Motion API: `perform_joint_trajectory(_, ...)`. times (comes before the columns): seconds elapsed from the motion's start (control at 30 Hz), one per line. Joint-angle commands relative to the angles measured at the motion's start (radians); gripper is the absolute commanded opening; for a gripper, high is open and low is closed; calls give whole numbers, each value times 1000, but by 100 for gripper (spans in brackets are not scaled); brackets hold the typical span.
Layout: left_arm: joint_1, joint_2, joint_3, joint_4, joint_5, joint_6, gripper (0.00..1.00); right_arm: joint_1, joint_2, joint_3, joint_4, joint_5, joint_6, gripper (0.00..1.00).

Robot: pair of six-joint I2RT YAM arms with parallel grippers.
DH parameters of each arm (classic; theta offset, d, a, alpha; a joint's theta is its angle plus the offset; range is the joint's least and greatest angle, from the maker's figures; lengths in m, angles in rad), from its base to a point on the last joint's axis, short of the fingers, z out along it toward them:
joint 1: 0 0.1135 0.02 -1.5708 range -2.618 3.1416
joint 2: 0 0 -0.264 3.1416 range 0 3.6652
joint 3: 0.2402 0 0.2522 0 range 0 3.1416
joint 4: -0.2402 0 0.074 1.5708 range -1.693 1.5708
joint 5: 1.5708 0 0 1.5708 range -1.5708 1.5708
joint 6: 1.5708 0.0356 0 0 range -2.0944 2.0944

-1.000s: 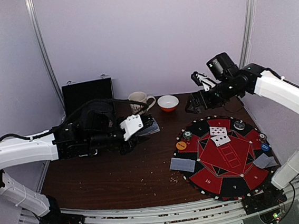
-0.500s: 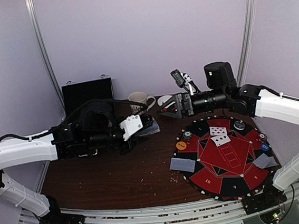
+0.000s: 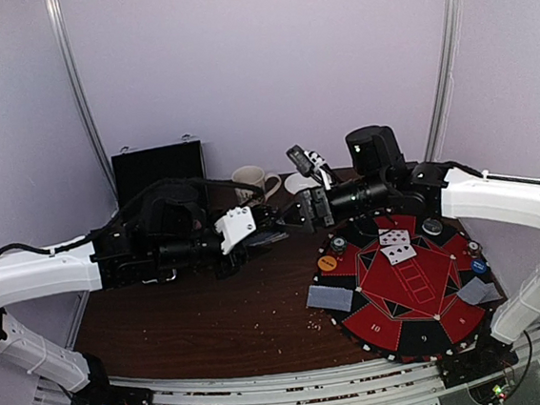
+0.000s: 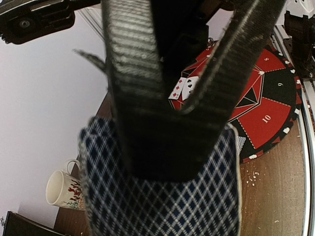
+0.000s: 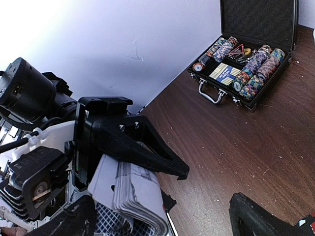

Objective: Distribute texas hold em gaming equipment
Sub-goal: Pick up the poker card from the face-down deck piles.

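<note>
Evidently partway: face-up cards (image 3: 396,245), grey-backed cards (image 3: 329,297) and chips (image 3: 328,263) lie on the round mat (image 3: 396,320) at right, while the left jaws clench the undealt deck (image 5: 130,189) mid-frame above the worktop (image 3: 195,315), with the right jaws spread wide beside it.

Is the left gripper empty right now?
No, the left gripper is clamped on a deck of cards with a blue-and-white checked back.

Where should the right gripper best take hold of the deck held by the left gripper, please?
By the deck's free edge jutting past the left gripper, approached from the right gripper's side, jaws across its thin stack; its middle is clamped.
</note>
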Motion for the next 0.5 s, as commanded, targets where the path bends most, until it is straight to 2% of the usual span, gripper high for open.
perform_joint_trajectory(0.0, -2, -3, 2, 47, 32, 3, 35, 9, 0, 2, 36, 0, -23, 96)
perform_joint_trajectory(0.17, -2, -8, -4, 52, 42, 5, 35, 12, 31, 23, 38, 41, -18, 92)
perform_joint_trajectory(0.4, -2, -13, -7, 49, 49, 12, 35, 14, 41, 73, -62, 82, -60, 87)
perform_joint_trajectory(0.47, -3, -16, -10, 49, 51, 15, 35, 15, 36, 74, -94, 105, -71, 80)
